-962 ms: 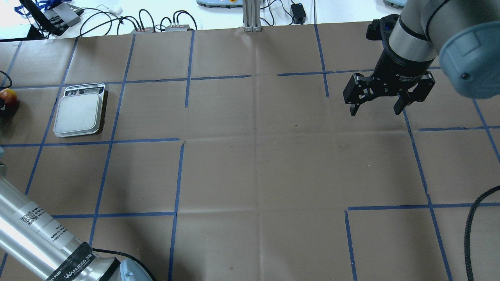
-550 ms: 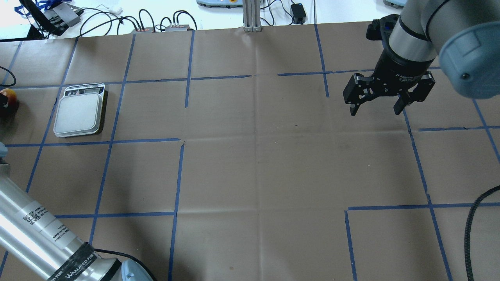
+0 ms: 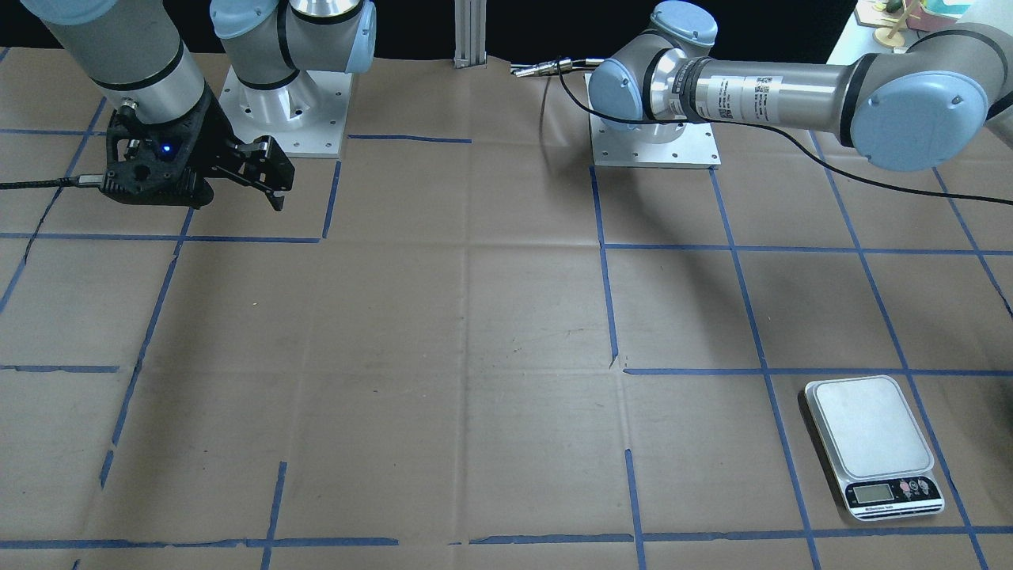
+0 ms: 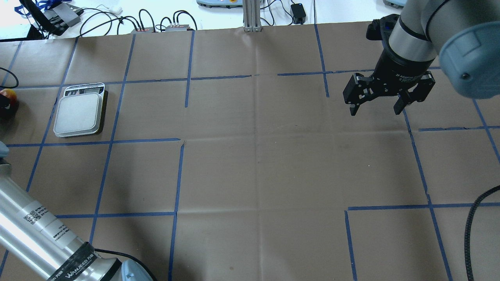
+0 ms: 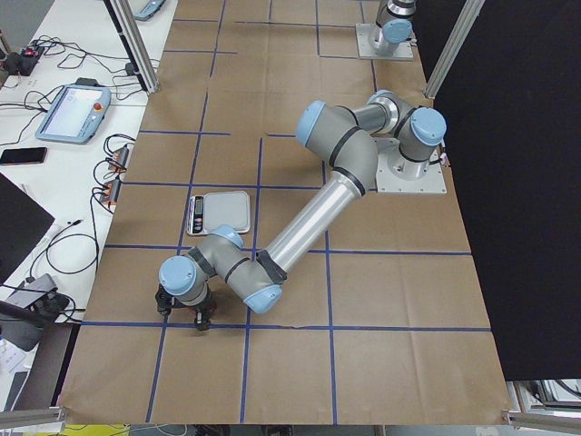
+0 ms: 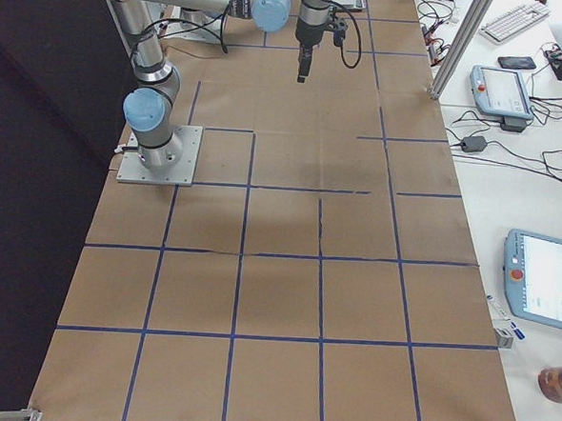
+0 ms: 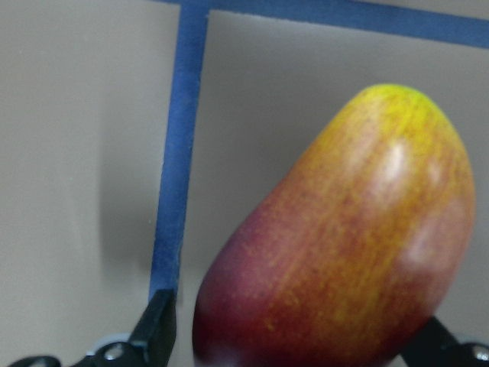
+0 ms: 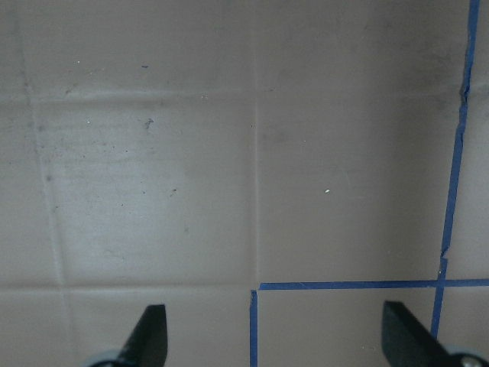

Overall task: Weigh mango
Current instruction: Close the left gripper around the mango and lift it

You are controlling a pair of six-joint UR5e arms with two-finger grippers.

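Observation:
The mango (image 7: pixel 344 245), dark red shading to yellow at its far end, fills the left wrist view between the fingers of my left gripper (image 7: pixel 298 329), which is still open around it. In the overhead view only a sliver of the mango (image 4: pixel 7 95) shows at the far left edge, left of the scale (image 4: pixel 78 113). The scale is a white-platform kitchen scale with nothing on it; it also shows in the front view (image 3: pixel 870 439). My right gripper (image 4: pixel 375 109) is open and empty, hovering above the table at the far right.
Blue tape lines grid the brown paper table cover (image 4: pixel 258 156). Cables and boxes (image 4: pixel 156 23) lie beyond the table's far edge. A black cable (image 4: pixel 474 218) hangs at the near right. The left arm (image 5: pixel 309 218) stretches over the table beside the scale.
The mango has stayed in place and my left gripper has shifted slightly away from the overhead view's left edge. The left arm's forearm moved a little right. The right arm has not moved.

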